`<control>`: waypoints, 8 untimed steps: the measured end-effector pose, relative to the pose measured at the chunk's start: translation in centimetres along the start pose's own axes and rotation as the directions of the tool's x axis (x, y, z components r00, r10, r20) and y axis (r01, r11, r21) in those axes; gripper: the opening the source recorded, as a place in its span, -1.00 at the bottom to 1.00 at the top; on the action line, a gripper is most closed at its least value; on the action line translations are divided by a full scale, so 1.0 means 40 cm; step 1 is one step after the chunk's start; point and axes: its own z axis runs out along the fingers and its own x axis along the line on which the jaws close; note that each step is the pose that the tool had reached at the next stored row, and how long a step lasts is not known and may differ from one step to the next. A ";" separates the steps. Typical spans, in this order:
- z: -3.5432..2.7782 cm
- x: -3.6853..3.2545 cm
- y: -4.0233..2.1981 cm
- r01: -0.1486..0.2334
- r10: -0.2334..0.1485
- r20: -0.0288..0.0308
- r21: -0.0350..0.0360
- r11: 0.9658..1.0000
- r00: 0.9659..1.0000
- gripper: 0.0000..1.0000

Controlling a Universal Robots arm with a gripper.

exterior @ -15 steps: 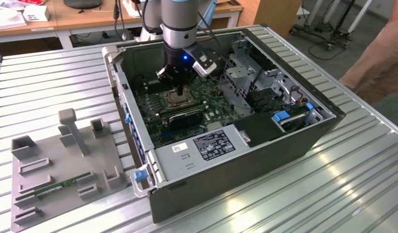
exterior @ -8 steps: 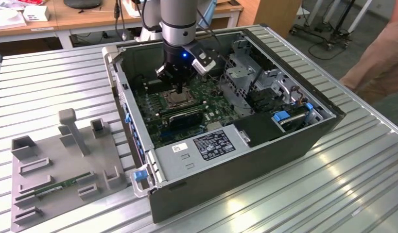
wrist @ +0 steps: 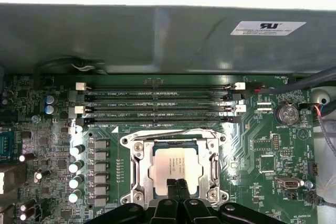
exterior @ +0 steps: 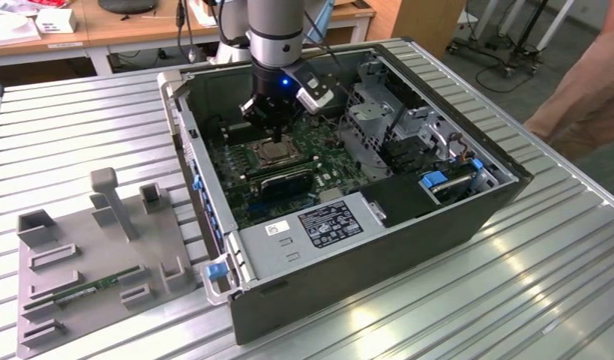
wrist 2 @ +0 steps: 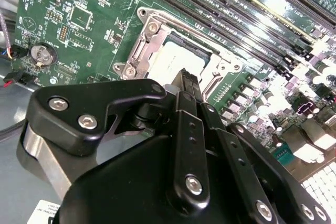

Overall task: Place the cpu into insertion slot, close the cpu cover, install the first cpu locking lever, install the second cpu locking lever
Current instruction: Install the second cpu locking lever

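The cpu [wrist: 176, 166] lies flat in the insertion slot on the green motherboard, its pale face showing through the cut-out. Around it lies the silvery cpu cover [wrist: 137, 167], lowered flat over the socket. In the second wrist view the cpu [wrist 2: 170, 61] and the cover [wrist 2: 143, 45] sit just beyond the fingertips. My gripper [wrist: 177, 184] hangs over the socket's near edge, its two black fingers pressed together with nothing between them. The exterior view places the gripper [exterior: 277, 137] inside the open computer case, directly above the socket [exterior: 274, 154]. I cannot make out the locking levers' positions.
Long memory slots [wrist: 157, 103] run beside the socket, a row of capacitors [wrist: 76, 166] on another side. The case walls [exterior: 387, 247] and drive cage [exterior: 372, 112] hem the arm in. A grey fixture [exterior: 87, 289] holds a green memory stick. A person [exterior: 587, 82] stands at the exterior view's right.
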 end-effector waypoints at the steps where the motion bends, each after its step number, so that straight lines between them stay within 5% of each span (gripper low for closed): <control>1: 0.000 0.000 0.000 0.000 0.000 0.000 0.003 1.000 1.000 -0.79; 8: 0.000 -0.001 0.000 0.001 -0.001 0.000 0.011 1.000 1.000 -0.79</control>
